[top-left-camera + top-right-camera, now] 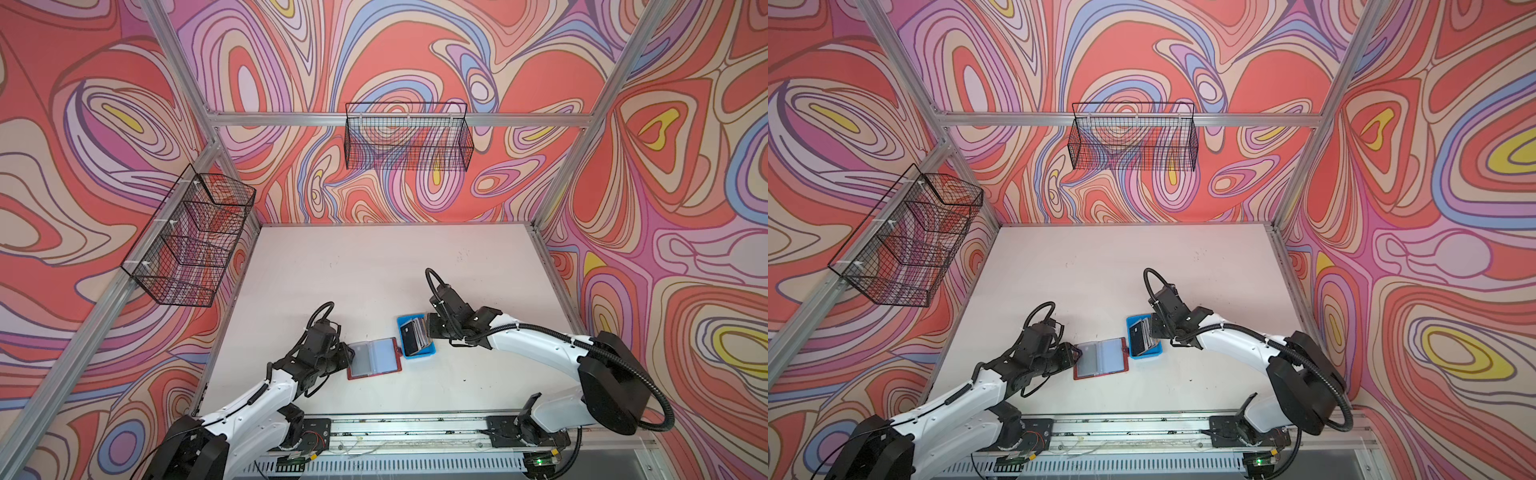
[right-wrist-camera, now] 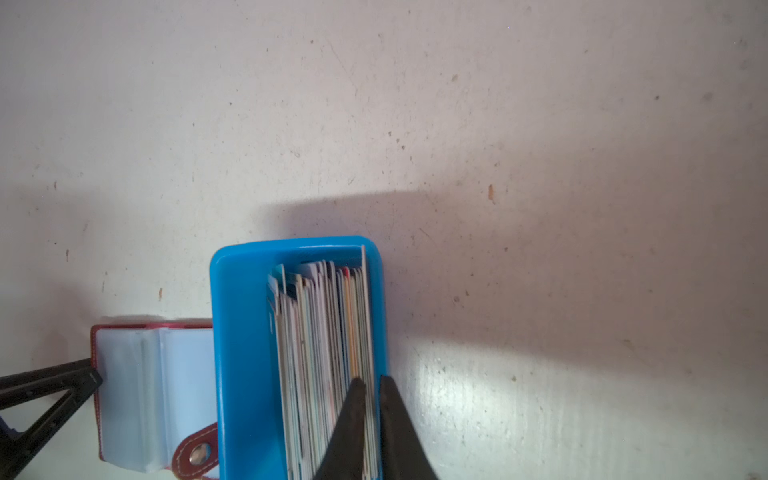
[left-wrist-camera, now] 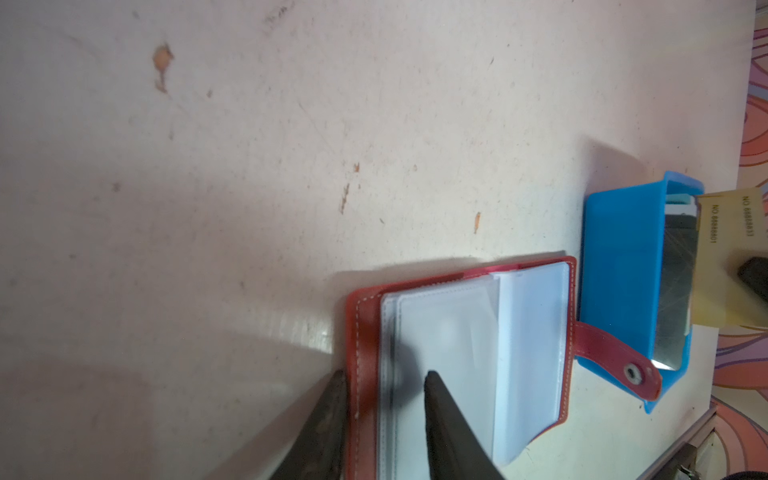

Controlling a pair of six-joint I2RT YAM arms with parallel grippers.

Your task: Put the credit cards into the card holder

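While the left gripper (image 3: 386, 376) reaches in low from the left over the white table (image 1: 374, 266), its jaws stand partly apart across the outer edge of the card holder (image 1: 376, 357); one of its fingers (image 3: 440, 419) lies on the clear sleeves, the other sits just beside the red-brown cover on the tabletop; whether they truly pinch the cover or only straddle it I cannot tell. In both top views the holder lies open and flat near the front middle of the table, sleeves up; its snap tab (image 3: 615, 357) points right and rests against the wall of the blue tray (image 2: 241, 353), which stands just beside it. Inside the tray the credit cards (image 2: 320, 353) stand on edge as a leaning stack, a black face toward the holder; on the right, the right gripper (image 2: 371, 380) reaches over the tray's far side and is just closing on the outermost card (image 3: 719, 257), a cream one printed with numbers, at the stack's right end; that card stands taller than its neighbours, its lower part within the tray.
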